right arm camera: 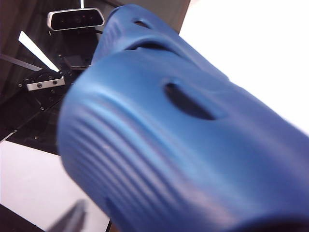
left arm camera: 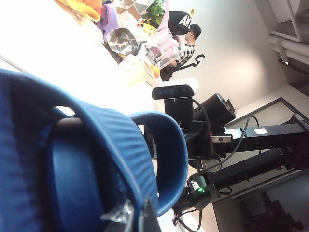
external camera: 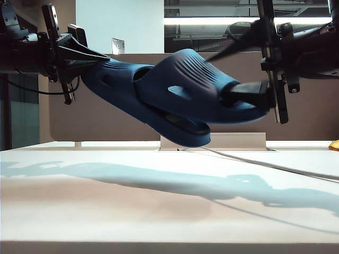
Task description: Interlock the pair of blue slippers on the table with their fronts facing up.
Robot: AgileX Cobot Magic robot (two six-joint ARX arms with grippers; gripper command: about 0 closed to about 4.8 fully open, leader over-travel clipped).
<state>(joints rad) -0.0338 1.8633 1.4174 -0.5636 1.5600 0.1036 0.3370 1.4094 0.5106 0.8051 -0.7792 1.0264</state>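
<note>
From my remote station, the pair of blue slippers [external camera: 180, 98] hangs in mid-air above the white desk [external camera: 159, 211], the two slides nested one into the other and stretched between my two arms, clear of the desk surface, their shadow lying across it.

My left hand [external camera: 87, 55], at the left of the exterior view, is clamped shut on the far slipper's end, its dark fingers pressed together on the blue foam. In the left wrist view the slippers' ribbed strap [left arm camera: 120, 145] fills the foreground and a finger tip [left arm camera: 147, 220] shows at the picture's edge against it.

My right hand [external camera: 254, 71], at the right of the exterior view, stands at the near slipper's other end; one finger [external camera: 249, 92] lies against the blue foam while the other [external camera: 233, 50] slants above the ribbed strap. That hand is opening, not gripping. The right wrist view shows blurred blue ribbing and an oval side hole [right arm camera: 188, 101].

Behind the slippers stands a brown-grey divider panel [external camera: 106, 121]. Beyond the desk, the left wrist view shows a metal bowl [left arm camera: 121, 41]; its contents cannot be made out. White lettering on a black object [left arm camera: 181, 20] there is too partial to read.
</note>
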